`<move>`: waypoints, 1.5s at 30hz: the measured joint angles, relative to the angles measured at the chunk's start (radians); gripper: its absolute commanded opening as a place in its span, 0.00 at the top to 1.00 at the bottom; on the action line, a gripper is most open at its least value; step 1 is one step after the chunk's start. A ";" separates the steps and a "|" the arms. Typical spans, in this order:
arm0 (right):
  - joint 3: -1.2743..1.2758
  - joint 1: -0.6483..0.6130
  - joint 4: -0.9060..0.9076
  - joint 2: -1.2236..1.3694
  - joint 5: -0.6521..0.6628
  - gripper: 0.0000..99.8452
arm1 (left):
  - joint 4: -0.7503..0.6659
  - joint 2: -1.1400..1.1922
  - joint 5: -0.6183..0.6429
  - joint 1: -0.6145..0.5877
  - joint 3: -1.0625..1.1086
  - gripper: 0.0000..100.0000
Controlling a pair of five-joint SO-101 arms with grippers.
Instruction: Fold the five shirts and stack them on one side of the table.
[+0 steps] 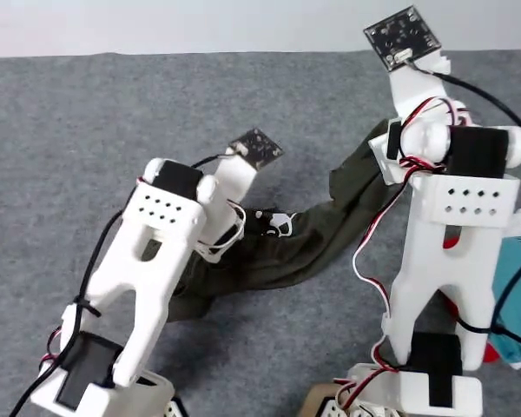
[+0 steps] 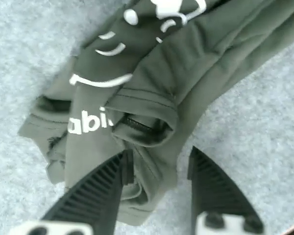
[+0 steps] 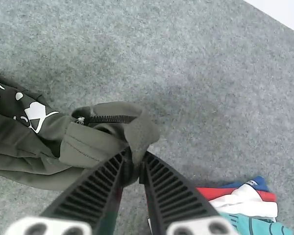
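An olive-green shirt (image 1: 304,243) with white print lies bunched in a long band on the grey mat, running between the two arms. My left gripper (image 2: 157,169) is open just above the shirt's (image 2: 186,63) near end, and a hem edge lies between its ridged fingers (image 2: 95,191). My right gripper (image 3: 134,161) is shut on a fold of the shirt (image 3: 103,132) at its far end, near a collar seam. In the high view the left arm (image 1: 169,217) leans over the shirt's near end and the right arm (image 1: 460,191) over its far end.
A pile of other shirts (image 3: 245,205) in red, white, blue and teal lies by the right arm, seen at the table's right edge (image 1: 517,287). The grey mat (image 1: 113,113) stretches bare behind and to the left.
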 measured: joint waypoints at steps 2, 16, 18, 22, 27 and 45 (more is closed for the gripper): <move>0.000 0.000 0.000 0.000 0.000 0.99 | -0.032 0.002 0.000 0.012 0.034 0.81; 0.000 -0.002 0.000 -0.049 -0.028 0.99 | -0.247 0.196 -0.021 0.055 0.072 0.81; 0.000 -0.002 0.000 -0.049 -0.028 0.99 | -0.262 0.224 -0.035 0.040 0.072 0.82; 0.000 -0.002 0.000 -0.049 -0.028 0.99 | -0.278 0.244 -0.058 -0.008 0.072 0.88; 0.000 -0.002 0.000 -0.049 -0.028 0.99 | -0.276 0.244 -0.129 -0.046 0.072 0.98; 0.000 -0.002 0.000 -0.054 -0.028 0.99 | 0.133 0.245 -0.207 -0.110 -0.373 1.00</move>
